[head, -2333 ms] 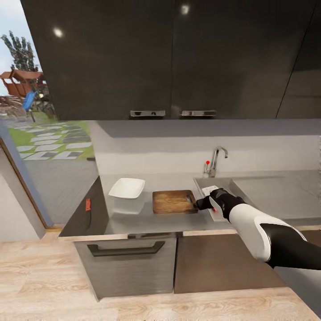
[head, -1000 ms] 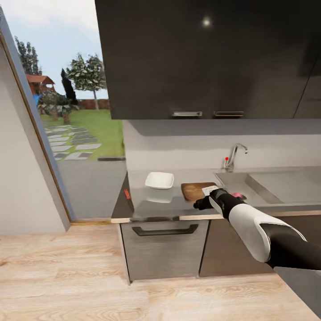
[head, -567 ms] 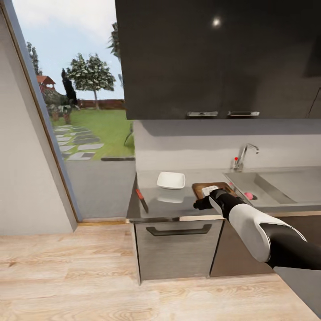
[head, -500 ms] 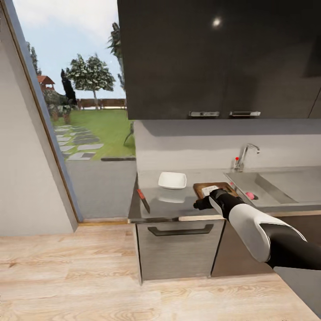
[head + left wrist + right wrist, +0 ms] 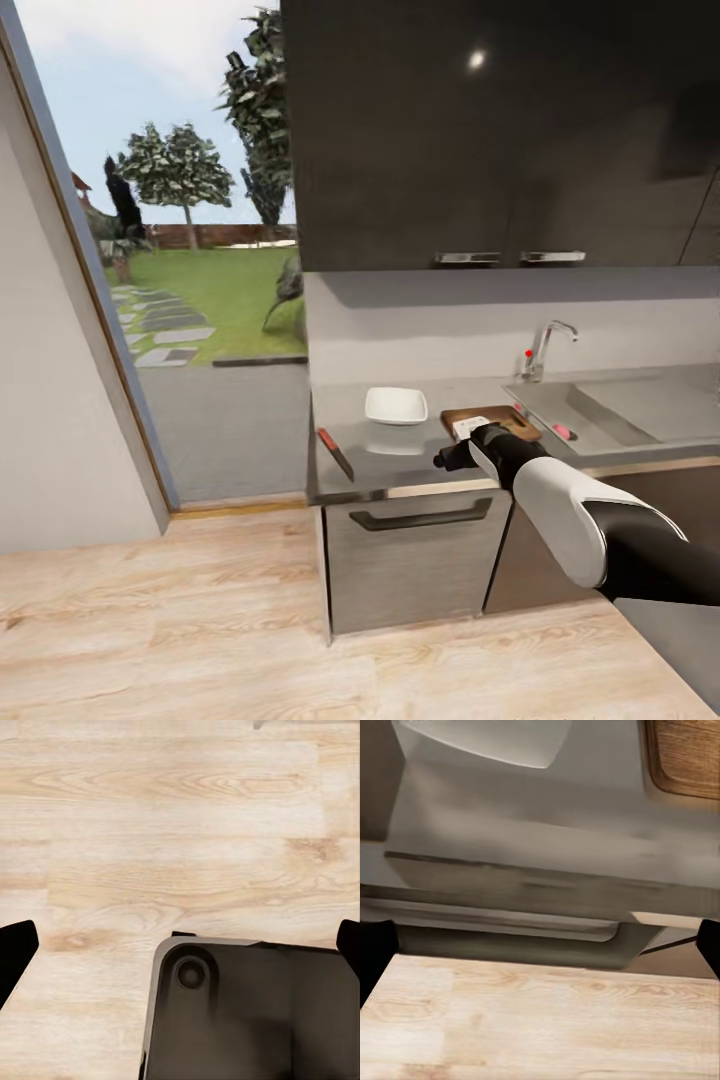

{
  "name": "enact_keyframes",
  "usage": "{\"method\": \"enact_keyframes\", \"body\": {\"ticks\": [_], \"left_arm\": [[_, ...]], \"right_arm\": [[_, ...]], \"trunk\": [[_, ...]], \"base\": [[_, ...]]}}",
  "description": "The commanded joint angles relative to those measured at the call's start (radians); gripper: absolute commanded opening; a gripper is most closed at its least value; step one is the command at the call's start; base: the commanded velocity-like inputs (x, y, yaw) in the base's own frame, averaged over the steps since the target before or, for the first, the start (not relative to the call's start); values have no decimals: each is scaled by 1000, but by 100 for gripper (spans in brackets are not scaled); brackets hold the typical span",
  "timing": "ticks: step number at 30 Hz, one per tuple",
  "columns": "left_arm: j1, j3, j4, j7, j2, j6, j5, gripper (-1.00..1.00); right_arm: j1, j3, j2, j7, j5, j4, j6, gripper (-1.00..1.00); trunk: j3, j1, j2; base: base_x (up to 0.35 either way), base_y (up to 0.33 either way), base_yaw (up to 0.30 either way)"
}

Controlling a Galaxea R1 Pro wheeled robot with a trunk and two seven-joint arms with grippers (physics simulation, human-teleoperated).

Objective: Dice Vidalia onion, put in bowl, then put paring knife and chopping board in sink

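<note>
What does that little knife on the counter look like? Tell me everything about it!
The paring knife is slim, with a red-orange handle and a long, dark, narrow blade ending in a point. It lies flat on the grey countertop, close to the counter's left end and front edge. It sits slanted, handle toward the wall, tip toward the front. Nothing touches it but the counter: the white bowl stands apart to its right, and the right claw hangs farther right, away from it.

glossy white forearm shell (image 5: pixel 555 500), black elbow (and wrist), black fingertips (image 5: pixel 16 949)
</note>
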State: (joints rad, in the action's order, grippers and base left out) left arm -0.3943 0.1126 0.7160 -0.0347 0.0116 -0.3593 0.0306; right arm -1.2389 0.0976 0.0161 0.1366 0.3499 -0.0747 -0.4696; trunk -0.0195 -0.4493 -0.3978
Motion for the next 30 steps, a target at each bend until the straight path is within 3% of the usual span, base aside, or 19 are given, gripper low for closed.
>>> {"method": "enact_keyframes", "body": {"ticks": [1, 30], "left_arm": [[0, 2, 0, -4, 1, -1, 3, 100], [0, 2, -3, -4, 1, -1, 3, 100]], "right_arm": [[-1, 8, 1, 4, 11, -2, -6, 100], [-1, 8, 1, 4, 11, -2, -6, 100]], "trunk": [[-1, -1, -2], [13, -1, -2]], "base": [[0, 302, -102], [0, 302, -58]]}}
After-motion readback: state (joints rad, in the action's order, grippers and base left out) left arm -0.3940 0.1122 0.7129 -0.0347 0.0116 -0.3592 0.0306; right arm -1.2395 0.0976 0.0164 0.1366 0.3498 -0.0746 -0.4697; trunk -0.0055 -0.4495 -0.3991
